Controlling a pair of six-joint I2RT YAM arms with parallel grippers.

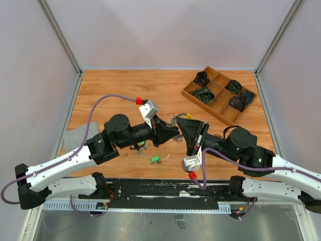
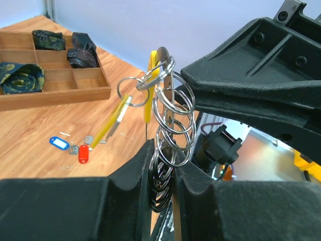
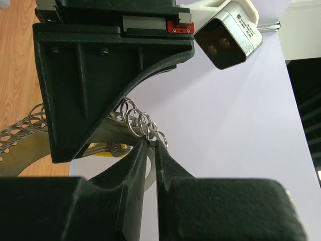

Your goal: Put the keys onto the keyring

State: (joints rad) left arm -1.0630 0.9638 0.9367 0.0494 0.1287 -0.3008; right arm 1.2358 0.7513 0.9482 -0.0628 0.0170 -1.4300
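Got the left jaws clamped on the keyring (image 2: pixel 169 120), bottom centre of the left wrist view, coils standing up mid-frame. Same with the right jaws: nearly together, nipping one small loop, centre of the right wrist view. Up off the surface (image 2: pixel 30 163). Spotted the blue key (image 2: pixel 59 143) and red key (image 2: pixel 84 153) lying lower left, wooden tray (image 2: pixel 55 98) upper left.

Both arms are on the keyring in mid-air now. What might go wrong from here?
The right gripper pinches just one thin loop of the keyring; it may slip out. The left gripper clamps the same keyring, so pulling apart might distort the coil. With both busy, nothing can fetch the red key and blue key off the table.
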